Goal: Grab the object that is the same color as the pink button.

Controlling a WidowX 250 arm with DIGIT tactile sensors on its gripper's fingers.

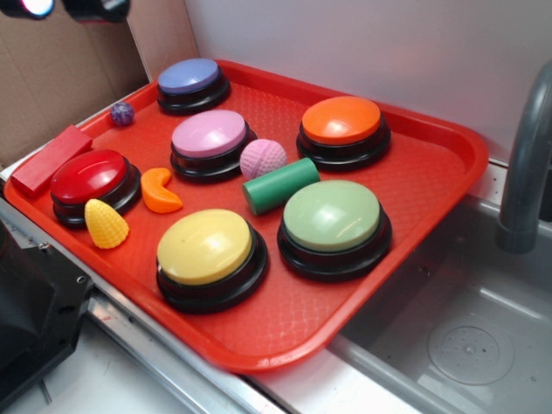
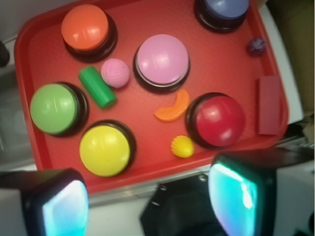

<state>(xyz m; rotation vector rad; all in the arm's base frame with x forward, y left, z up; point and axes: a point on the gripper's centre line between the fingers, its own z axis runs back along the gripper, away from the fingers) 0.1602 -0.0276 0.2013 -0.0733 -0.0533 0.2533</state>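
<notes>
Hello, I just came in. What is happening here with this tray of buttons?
A robot arm hangs above a red tray that holds six large coloured buttons and some small toys. Its gripper is open and holds nothing. The target is the pink ball, which matches the pink button. The ball lies right beside that button, next to the green cylinder. Nothing has been grabbed yet.

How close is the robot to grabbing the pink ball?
Nothing is done yet: the pink ball sits on the red tray by the pink button. The gripper is open and empty, away from it. Reaching, closing and lifting remain.
</notes>
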